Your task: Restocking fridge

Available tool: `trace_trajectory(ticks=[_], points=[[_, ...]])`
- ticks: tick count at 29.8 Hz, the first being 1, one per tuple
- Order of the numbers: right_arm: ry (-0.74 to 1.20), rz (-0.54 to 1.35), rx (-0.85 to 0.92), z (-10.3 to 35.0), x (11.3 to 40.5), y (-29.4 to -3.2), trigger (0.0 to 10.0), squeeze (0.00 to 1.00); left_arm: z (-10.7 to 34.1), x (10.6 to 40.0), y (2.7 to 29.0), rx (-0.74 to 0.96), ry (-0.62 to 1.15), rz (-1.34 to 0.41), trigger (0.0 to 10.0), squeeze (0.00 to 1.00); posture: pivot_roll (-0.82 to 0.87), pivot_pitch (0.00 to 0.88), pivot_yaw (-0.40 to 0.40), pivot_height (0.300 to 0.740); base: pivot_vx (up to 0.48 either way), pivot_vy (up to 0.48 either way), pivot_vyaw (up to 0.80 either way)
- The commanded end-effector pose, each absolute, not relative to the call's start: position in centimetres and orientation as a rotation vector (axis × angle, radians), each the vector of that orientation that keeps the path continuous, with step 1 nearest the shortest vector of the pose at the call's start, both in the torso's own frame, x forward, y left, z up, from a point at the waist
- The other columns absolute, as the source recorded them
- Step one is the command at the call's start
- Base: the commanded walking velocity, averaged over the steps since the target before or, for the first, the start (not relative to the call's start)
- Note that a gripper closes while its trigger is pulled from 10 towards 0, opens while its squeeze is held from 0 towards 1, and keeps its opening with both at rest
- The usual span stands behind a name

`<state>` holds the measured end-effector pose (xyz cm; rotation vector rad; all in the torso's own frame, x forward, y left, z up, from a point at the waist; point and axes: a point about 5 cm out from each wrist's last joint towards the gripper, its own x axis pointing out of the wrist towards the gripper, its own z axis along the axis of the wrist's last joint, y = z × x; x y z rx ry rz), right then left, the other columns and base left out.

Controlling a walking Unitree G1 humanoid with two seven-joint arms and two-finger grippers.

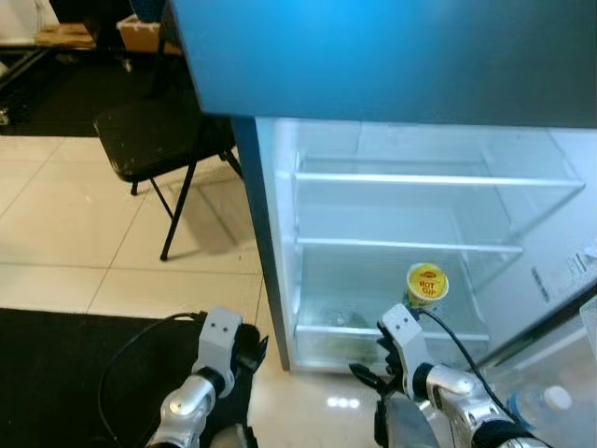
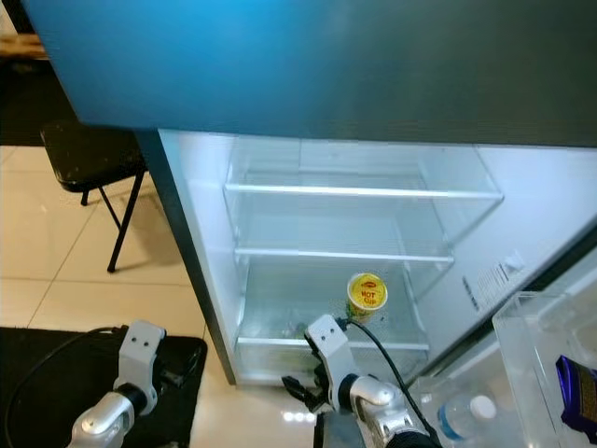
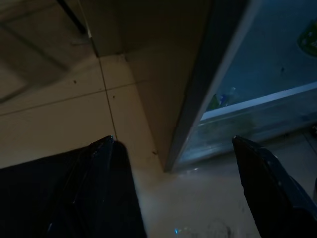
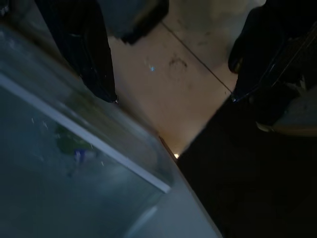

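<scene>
The fridge (image 1: pixel 420 215) stands open in front of me, lit inside, with glass shelves (image 1: pixel 410 245). A yellow cup with a red label (image 1: pixel 427 285) stands on the lower shelf to the right. My right gripper (image 2: pixel 297 387) hangs low in front of the bottom drawer, below and left of the cup; its fingers (image 4: pixel 89 54) stand apart with nothing between them. Further left, over the floor beside the fridge's left wall, my left gripper (image 1: pixel 252 350) is open and holds nothing, its fingers (image 3: pixel 104 188) wide apart.
The fridge door at the right carries a clear bin (image 2: pixel 532 345) with a water bottle (image 2: pixel 462 415) and a blue packet (image 2: pixel 578 387). A black folding chair (image 1: pixel 159 140) stands at the left on pale tiles. A black mat (image 1: pixel 65 373) lies under my left arm.
</scene>
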<state>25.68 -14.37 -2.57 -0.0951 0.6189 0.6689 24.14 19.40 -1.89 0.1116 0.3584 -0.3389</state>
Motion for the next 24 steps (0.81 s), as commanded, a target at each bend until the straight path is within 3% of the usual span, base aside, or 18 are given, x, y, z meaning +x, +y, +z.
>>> trace_trajectory(ticks=[1, 24], points=[[0.679, 0.622, -0.078, -3.6, 24.6, -15.3, 10.0, 0.0, -3.1, 22.8, 19.4, 0.122, 0.433, -0.351, 10.0, 0.0, -0.02, 0.07, -0.029, 0.625, 0.0, 0.0, 0.0], [0.904, 0.405, -0.072, -7.2, 19.3, -18.9, 10.0, 0.0, -7.5, 16.1, 22.2, 0.075, 0.761, -0.184, 10.0, 0.0, -0.02, 0.048, -0.025, 0.699, 0.0, 0.0, 0.0]])
